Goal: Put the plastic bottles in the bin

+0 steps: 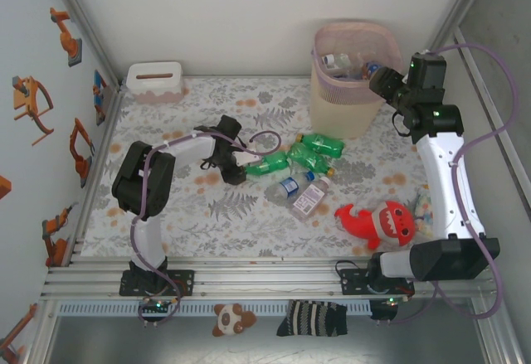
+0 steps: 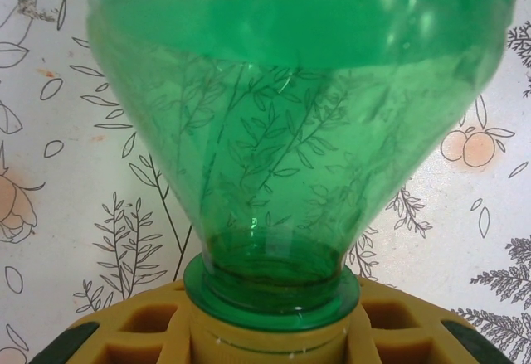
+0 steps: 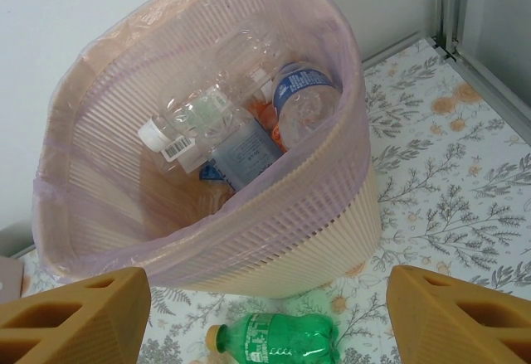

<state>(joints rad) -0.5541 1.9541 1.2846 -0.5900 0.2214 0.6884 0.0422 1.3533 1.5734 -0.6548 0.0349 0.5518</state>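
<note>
Green bottle [image 2: 290,132], yellow cap. Beige ribbed bin [image 1: 340,115] with pale pink lining. White desk [image 1: 232,206] printed with grey leaves and orange flowers. Red shark [image 1: 382,221].

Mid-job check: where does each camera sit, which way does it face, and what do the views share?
Top external: above and behind the bases, looking down on the table; both arms show.
Left wrist: faces the green bottle, with the left gripper clamped at its cap end.
Right wrist: looks down into the bin at bottles inside; the right gripper, open, shows at the bottom corners.
Shared: top and right wrist both see the bin.
</note>
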